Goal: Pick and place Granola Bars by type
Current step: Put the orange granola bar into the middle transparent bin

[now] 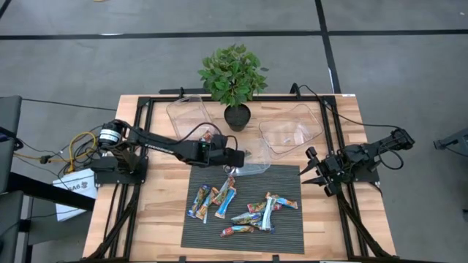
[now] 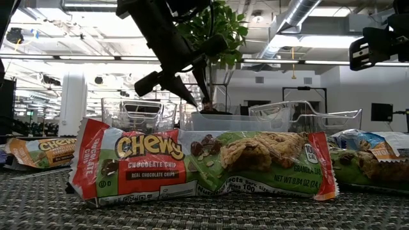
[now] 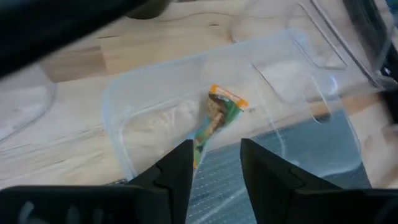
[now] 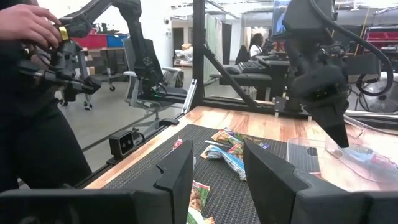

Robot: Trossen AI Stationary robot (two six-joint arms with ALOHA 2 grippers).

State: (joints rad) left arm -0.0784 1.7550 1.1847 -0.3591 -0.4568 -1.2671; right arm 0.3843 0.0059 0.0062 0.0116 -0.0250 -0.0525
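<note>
Several granola bars [image 1: 248, 212] in shiny wrappers lie flat and scattered on the dark mat [image 1: 289, 237]. The nearest fills the low view, a green and red Chewy bar [image 2: 204, 163]. One green bar with an orange end [image 3: 217, 112] lies inside a clear container [image 3: 143, 93] at the mat's far edge [image 1: 256, 164]. My left gripper [image 3: 214, 162] hovers open above that container, and the bar's near end shows just beside one fingertip. My right gripper [image 1: 311, 172] waits open at the table's right side, above the mat's edge [image 4: 214, 168].
Two more clear containers stand on the far half of the table, one left [image 1: 186, 109] and one right [image 1: 292, 128] of a potted plant [image 1: 234, 77]. Dark frame rails run along both table sides. A person [image 4: 31, 93] stands beyond the table in the right wrist view.
</note>
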